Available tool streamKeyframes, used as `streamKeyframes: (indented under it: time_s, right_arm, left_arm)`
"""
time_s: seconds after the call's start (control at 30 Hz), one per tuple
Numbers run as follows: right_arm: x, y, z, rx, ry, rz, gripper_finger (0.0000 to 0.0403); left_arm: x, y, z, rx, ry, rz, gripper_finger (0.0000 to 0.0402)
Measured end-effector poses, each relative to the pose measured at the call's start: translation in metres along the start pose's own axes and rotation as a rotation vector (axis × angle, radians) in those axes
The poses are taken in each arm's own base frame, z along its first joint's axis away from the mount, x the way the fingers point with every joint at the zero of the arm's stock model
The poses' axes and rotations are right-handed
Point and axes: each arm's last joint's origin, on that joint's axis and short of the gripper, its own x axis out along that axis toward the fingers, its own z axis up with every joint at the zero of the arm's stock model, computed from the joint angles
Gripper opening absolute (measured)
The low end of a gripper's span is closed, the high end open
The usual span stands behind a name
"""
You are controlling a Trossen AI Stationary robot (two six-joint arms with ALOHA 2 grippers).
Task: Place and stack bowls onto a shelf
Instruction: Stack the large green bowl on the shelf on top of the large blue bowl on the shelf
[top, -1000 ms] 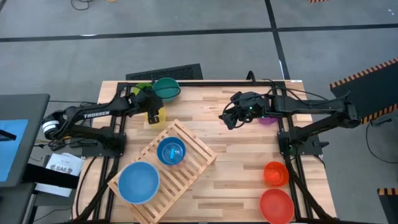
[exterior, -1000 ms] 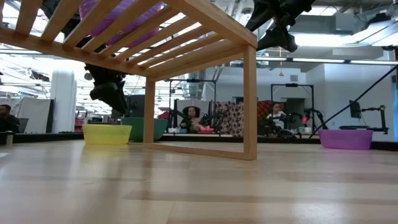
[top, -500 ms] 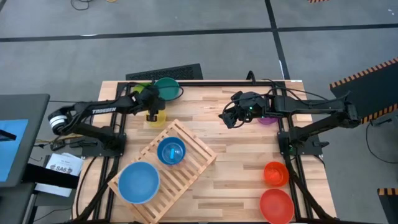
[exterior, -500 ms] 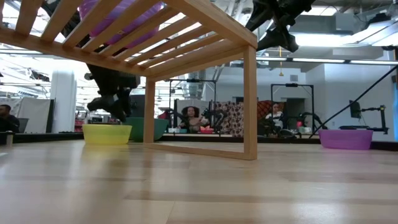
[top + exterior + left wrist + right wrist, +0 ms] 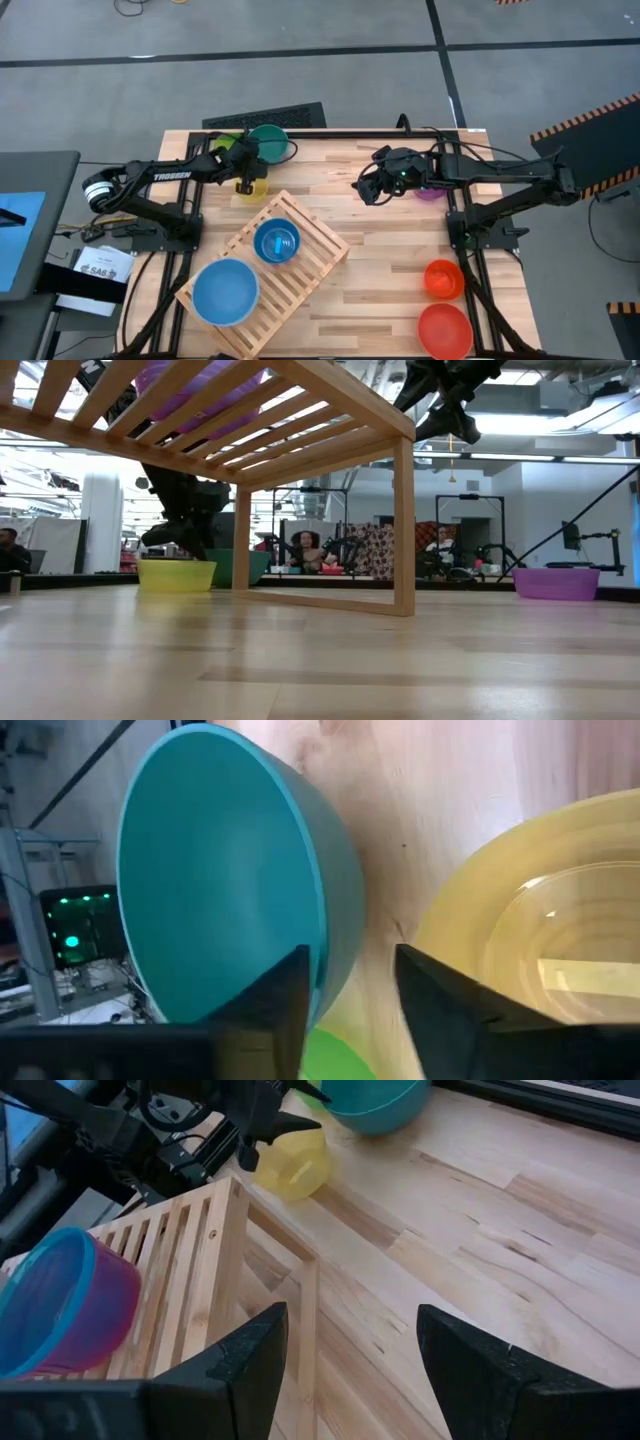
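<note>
A yellow bowl (image 5: 252, 190) rests on its base on the table, just beyond the shelf (image 5: 305, 268) of pale slats. Behind it a teal bowl (image 5: 270, 143) leans tilted on a green bowl (image 5: 226, 143). My left gripper (image 5: 244, 182) is low over the yellow bowl's far rim, open, one finger (image 5: 440, 995) in front of that rim and the other finger (image 5: 285, 995) toward the teal bowl (image 5: 220, 870). On the shelf sit a large blue bowl (image 5: 224, 292) and a small blue bowl (image 5: 275, 243). My right gripper (image 5: 366, 192) hangs open in mid-air. My left gripper comes slanting down at the yellow bowl's far rim (image 5: 440, 920). One finger covers the rim where it meets it, and I cannot tell whether it touches. The bowl stands flat on the table (image 5: 176, 575).
A purple bowl (image 5: 430, 194) lies under the right arm. An orange bowl (image 5: 443, 279) and a red bowl (image 5: 444, 330) stand at the near right. The middle of the table, between the shelf and the right arm, is bare wood. People sit in the room beyond.
My left gripper has sunk toward the yellow bowl's rim and rolled about its own line. The right arm has kept still.
</note>
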Motion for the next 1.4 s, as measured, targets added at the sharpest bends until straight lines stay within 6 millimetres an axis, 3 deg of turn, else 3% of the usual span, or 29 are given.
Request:
streamKeyframes:
  time_s: [0.2,0.53,0.83,1.0,1.17,1.4]
  right_arm:
    - [0.0,0.0,0.0,0.007,-0.001,-0.001,0.0248]
    - [0.0,0.0,0.0,0.008,-0.001,-0.001,0.0248]
    - [0.0,0.0,0.0,0.007,-0.001,-0.001,0.0248]
    - [0.0,-0.001,0.0,0.007,-0.018,-0.019,0.0248]
    - [0.0,-0.001,0.0,0.014,-0.019,-0.021,0.0248]
    - [0.0,-0.001,0.0,0.014,-0.019,-0.021,0.0248]
  left_arm:
    - [0.0,0.0,0.0,0.002,-0.008,-0.003,0.0014]
    - [-0.006,0.003,0.002,-0.021,-0.032,0.008,0.0001]
    - [-0.046,0.026,0.013,-0.104,-0.131,0.087,0.0]
    - [-0.095,0.036,0.026,-0.184,-0.203,0.056,0.0]
    - [-0.17,0.05,0.038,-0.319,-0.249,-0.035,0.0]
    - [-0.273,0.072,0.042,-0.663,-0.356,-0.294,0.0]
